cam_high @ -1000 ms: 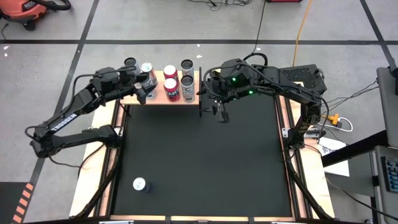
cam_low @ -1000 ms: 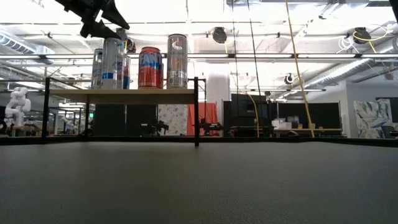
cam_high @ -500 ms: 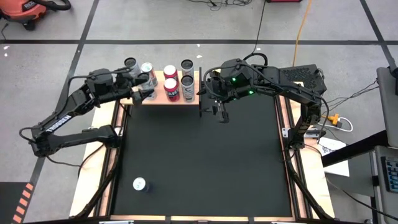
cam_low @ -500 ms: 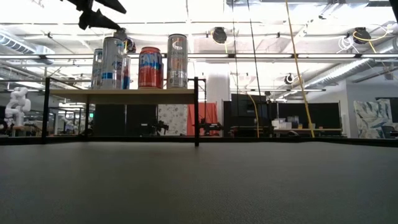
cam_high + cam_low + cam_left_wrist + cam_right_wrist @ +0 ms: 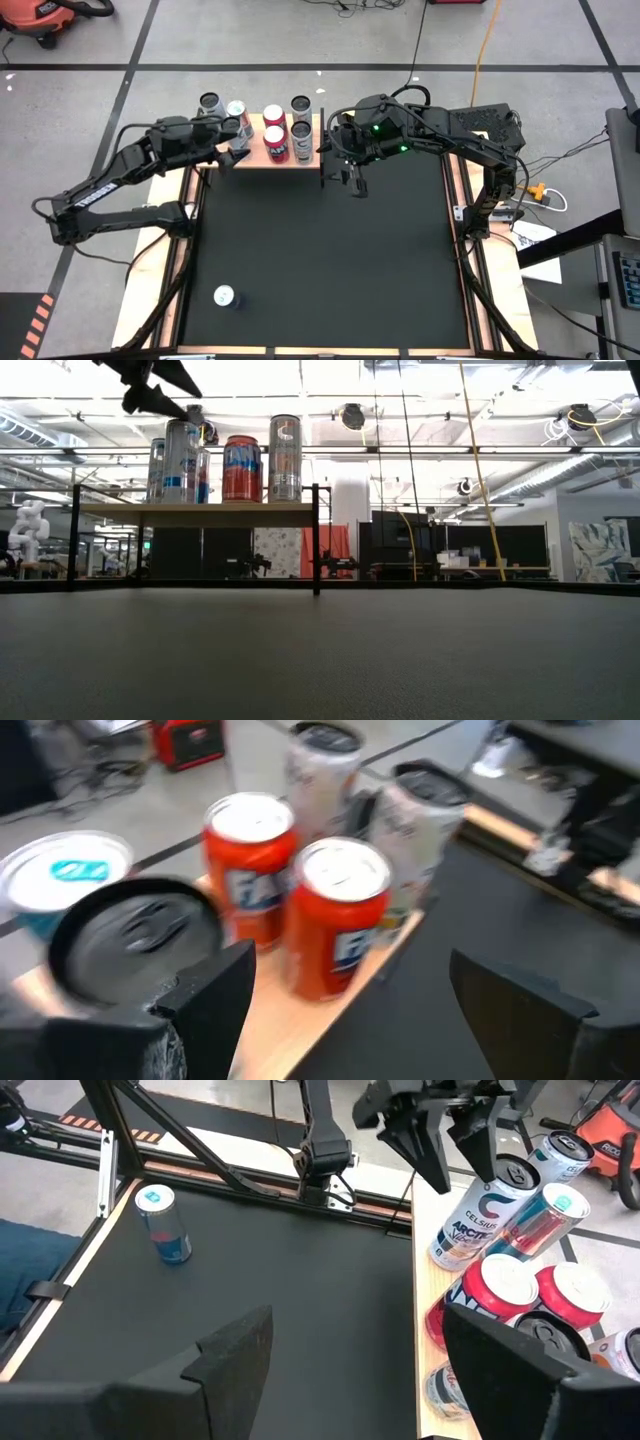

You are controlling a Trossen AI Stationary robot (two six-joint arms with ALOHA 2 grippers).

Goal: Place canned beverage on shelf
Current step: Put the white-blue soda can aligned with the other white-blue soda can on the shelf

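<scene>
Left gripper (image 5: 237, 153) hangs empty, jaws apart, upper left by the shelf (image 5: 262, 159). Right gripper (image 5: 352, 185) is spread, empty too. A careless swing could topple the cans (image 5: 275, 143).

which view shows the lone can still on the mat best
The right wrist view: the lone can stands upright, label side visible. The high view shows only its top, small. The low and left wrist views miss it.

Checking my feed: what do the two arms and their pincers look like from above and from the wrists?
Both arms are dark, jointed and slim, with black cables trailing along them. The left arm carries white lettering on its forearm. The right arm shows small green lights near its wrist. The left pincer and right pincer each have two broad, flat, matte black fingers with angular edges.
</scene>
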